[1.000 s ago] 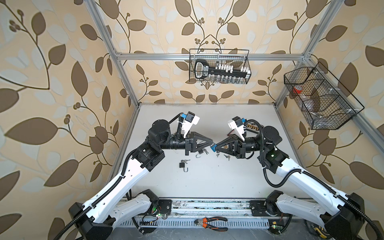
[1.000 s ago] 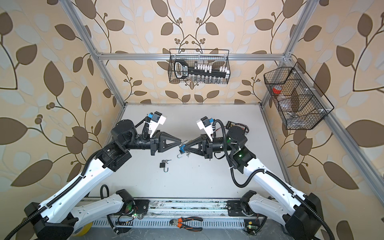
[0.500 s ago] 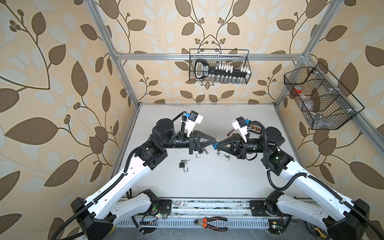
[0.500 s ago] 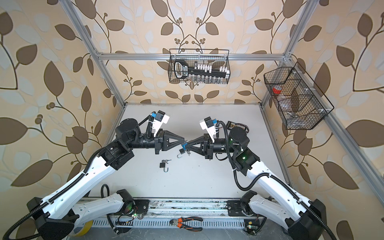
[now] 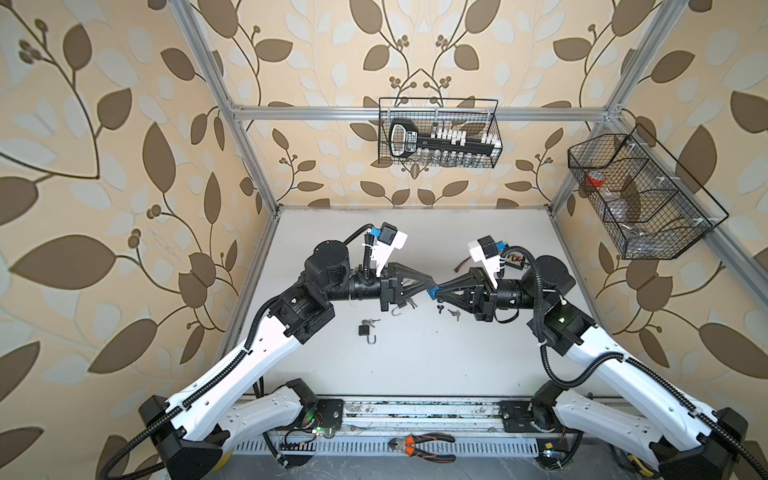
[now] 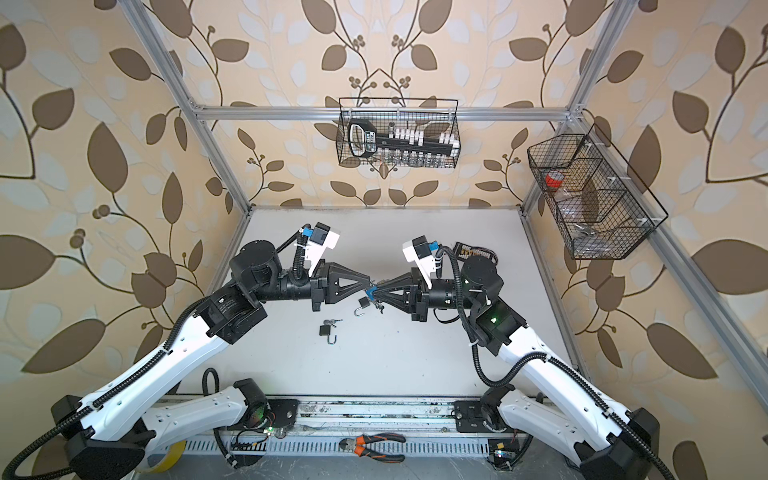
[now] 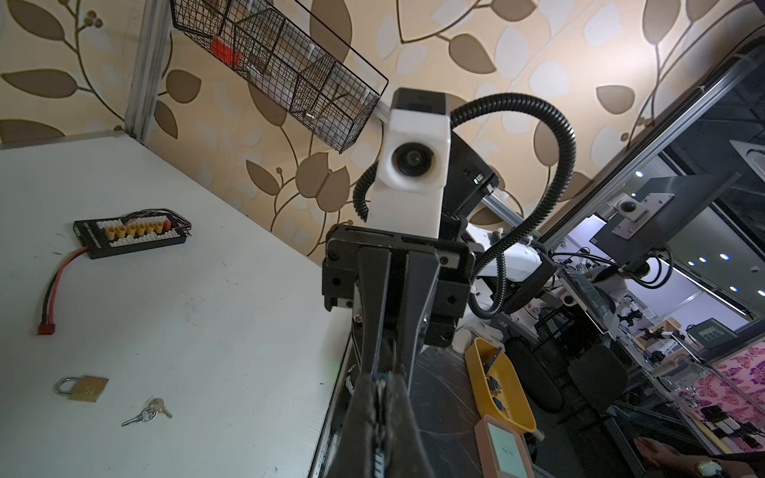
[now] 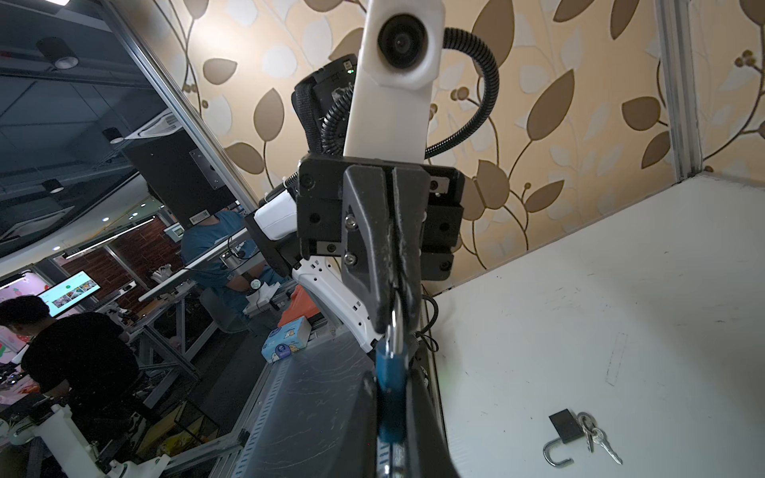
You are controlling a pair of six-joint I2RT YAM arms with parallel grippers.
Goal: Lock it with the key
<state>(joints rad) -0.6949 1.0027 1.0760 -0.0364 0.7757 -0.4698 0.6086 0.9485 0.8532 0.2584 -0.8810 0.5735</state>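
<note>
Nearest the front edge, orange-handled pliers (image 5: pixel 424 444) lie just ahead of the bench (image 5: pixel 457 365). Further in, a black padlock (image 5: pixel 365 330) lies flat on the bench with its shackle swung open and a key bunch (image 5: pixel 370 321) touching it.

Now the middle, and this is where it's happening: both arms meet tip to tip above the bench. The right fingers (image 7: pixel 374 298) are clamped on the body of the blue padlock (image 8: pixel 387 372). The left fingers (image 8: pixel 366 256) are pinched tight on its silver shackle (image 8: pixel 396 327), so the lock hangs in the air between them. Whether a key sits in it, I cannot tell.

Below the left fingers, a second open padlock (image 6: pixel 363 302) lies on the bench. The left wrist view picks up a brass padlock (image 7: pixel 87 387) with its shackle down, and small keys (image 7: pixel 147 414) near it but apart.

Beyond that lies a black connector board (image 7: pixel 128 236) with a red-and-black lead. On the back wall hangs a wire basket (image 5: pixel 496 133), and a divided basket (image 5: pixel 648 249) hangs on the right wall.
</note>
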